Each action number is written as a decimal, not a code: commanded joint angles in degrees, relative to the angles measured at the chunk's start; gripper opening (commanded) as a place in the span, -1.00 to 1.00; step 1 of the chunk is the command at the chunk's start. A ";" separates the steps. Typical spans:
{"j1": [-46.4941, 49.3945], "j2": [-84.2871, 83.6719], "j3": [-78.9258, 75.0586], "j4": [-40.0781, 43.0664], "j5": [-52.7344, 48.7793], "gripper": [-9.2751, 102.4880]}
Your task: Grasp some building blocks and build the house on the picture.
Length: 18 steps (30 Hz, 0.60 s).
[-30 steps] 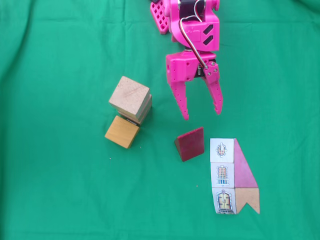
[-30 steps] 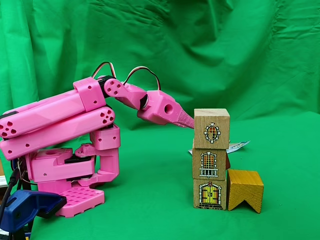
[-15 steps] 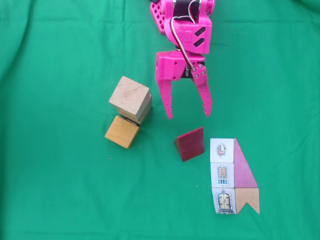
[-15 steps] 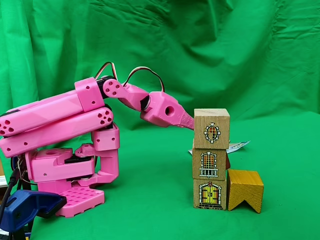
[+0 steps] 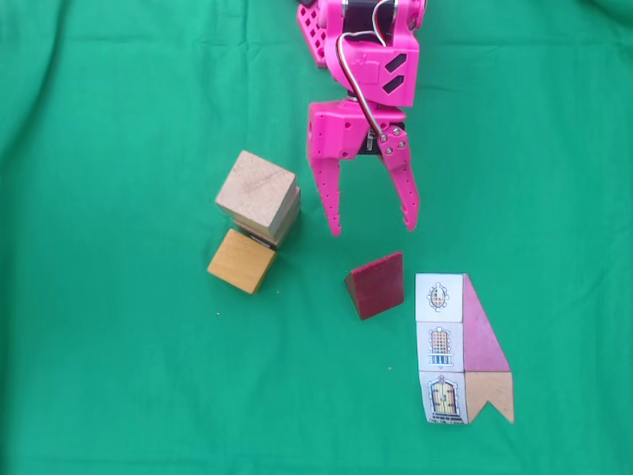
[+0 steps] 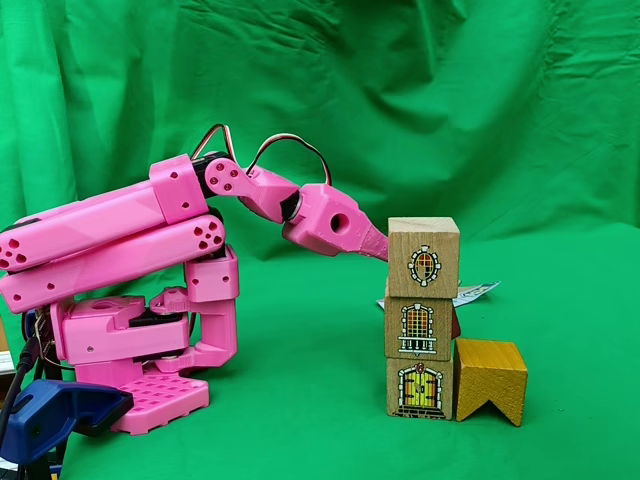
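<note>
In a fixed view from above, my pink gripper (image 5: 373,230) is open, its fingertips hovering just above the dark red wedge (image 5: 376,285) with nothing between them. Left of it stands the house, a stack of tan cubes (image 5: 257,196) with an orange block (image 5: 241,260) touching its near side. The picture (image 5: 463,348) lies flat to the right of the wedge. From the side in a fixed view, three tan cubes (image 6: 420,327) printed with windows and a door stand stacked. The orange notched block (image 6: 490,378) sits beside the bottom cube. The gripper (image 6: 372,244) reaches behind the top cube.
Green cloth (image 5: 119,376) covers the table and the backdrop. The pink arm base (image 6: 130,340) sits at the left of the side view, with a blue clamp (image 6: 50,420) at the bottom left corner.
The open gripper has shifted a little to the left in the view from above, then held still. The blocks and card have not moved.
</note>
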 commanded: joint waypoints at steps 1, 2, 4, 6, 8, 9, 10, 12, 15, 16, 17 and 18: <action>0.97 4.04 0.88 -0.79 -0.18 -0.22; 1.05 4.04 0.88 -0.79 -0.18 -0.22; 1.05 3.96 0.88 -0.79 -0.18 -0.22; 1.05 3.78 0.44 -0.79 -0.18 -0.22; 1.05 3.34 0.44 -0.79 -0.09 -0.22; 1.05 2.55 0.18 -0.79 -0.09 -0.22; 1.05 0.97 -0.26 -0.79 -0.09 -0.22; 0.97 -2.90 -0.70 -0.97 -0.09 -0.22; 1.05 -7.12 -3.60 -0.97 -0.09 -0.22; 1.05 -8.00 -4.66 -0.97 -0.09 -0.22; 1.05 -9.14 -5.54 -0.97 -0.09 -0.22; 1.05 -10.37 -6.33 -0.97 -0.09 -0.22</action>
